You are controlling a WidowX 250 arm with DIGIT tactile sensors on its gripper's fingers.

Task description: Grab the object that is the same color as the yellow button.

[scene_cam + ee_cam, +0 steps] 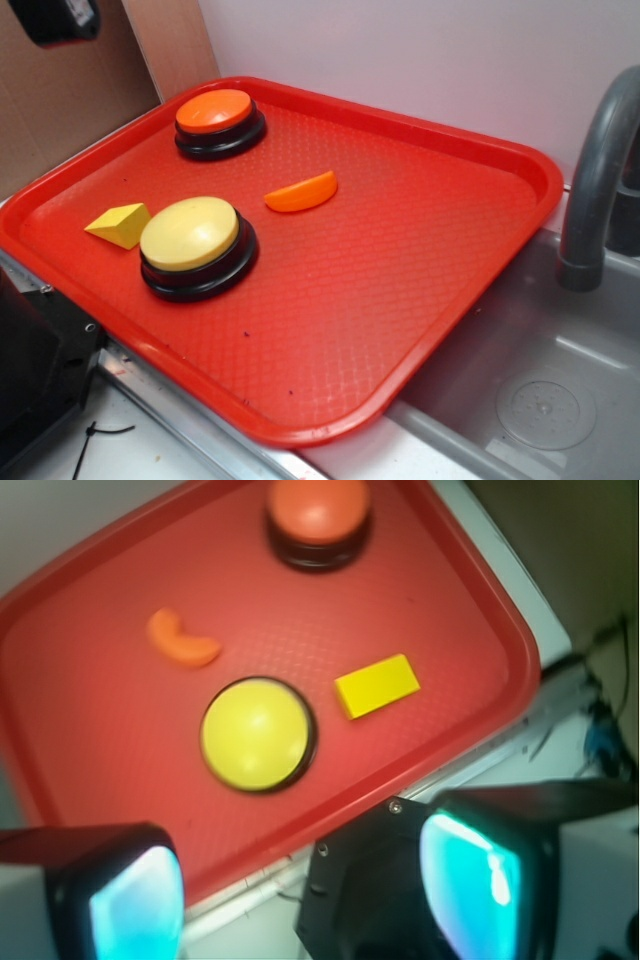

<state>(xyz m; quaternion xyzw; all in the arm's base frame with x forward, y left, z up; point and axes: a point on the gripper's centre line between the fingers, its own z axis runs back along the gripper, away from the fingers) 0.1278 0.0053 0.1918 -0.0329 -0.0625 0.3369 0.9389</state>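
Observation:
The object, a small yellow wedge block (pixel 119 223) (pixel 377 685), lies on the red tray (pixel 400 280) just left of the yellow button (pixel 191 236) (pixel 257 733), a pale-yellow dome on a black base. In the wrist view my gripper (pixel 310 895) hovers high above the tray's near edge, open, with nothing between its two fingers (pixel 130 905). The wedge and button lie well ahead of the fingertips. In the exterior view the gripper itself just shows at the top-left corner.
An orange-domed button (pixel 217 118) (pixel 318 515) stands at the tray's far corner, and an orange half-disc slice (pixel 302 192) (pixel 180 640) lies mid-tray. A black box (pixel 35 365) (pixel 385 890) sits by the tray's near-left edge. A grey sink with faucet (pixel 592 190) is right.

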